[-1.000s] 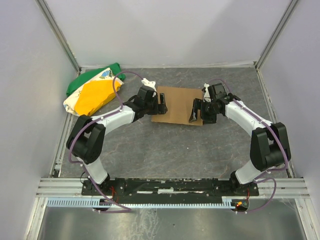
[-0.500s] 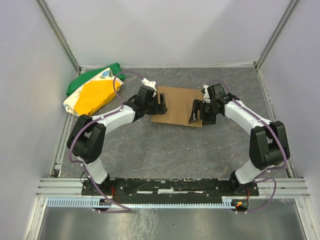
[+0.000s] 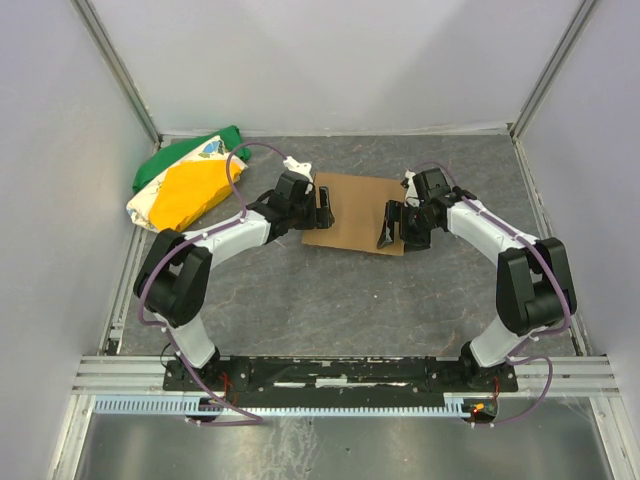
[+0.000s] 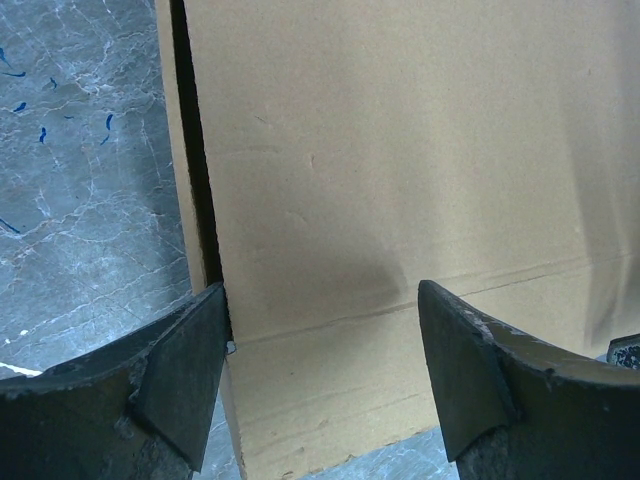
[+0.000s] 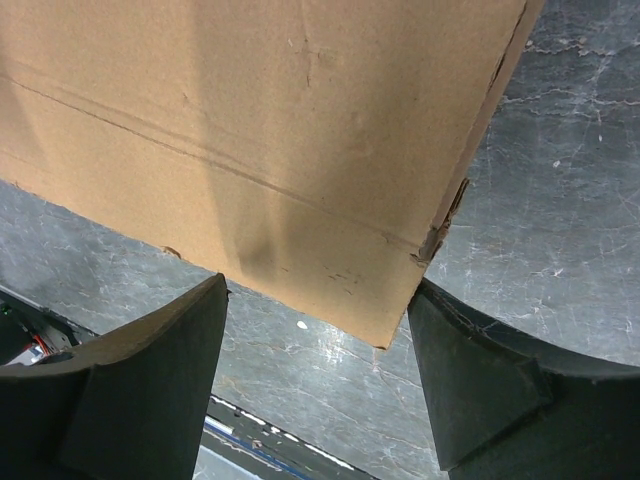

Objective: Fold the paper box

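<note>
The paper box (image 3: 355, 212) is a flat brown cardboard sheet with creases, lying on the grey table between my two arms. My left gripper (image 3: 322, 208) is over its left edge, open. In the left wrist view both fingers (image 4: 180, 380) straddle the box's (image 4: 380, 180) near left corner, where a narrow side flap (image 4: 172, 120) shows beside a dark slit. My right gripper (image 3: 390, 225) is at the box's front right part, open. In the right wrist view the box's (image 5: 250, 110) frayed corner points down between the wide-apart fingers (image 5: 480, 380), with the right gripper (image 5: 318, 370) holding nothing.
A green, yellow and white cloth bundle (image 3: 185, 185) lies at the back left by the wall. Metal frame posts (image 3: 120, 75) and white walls bound the table on three sides. The arm bases sit on a rail (image 3: 340, 375) at the near edge.
The right arm has edged slightly down. The box and the left arm have not visibly moved.
</note>
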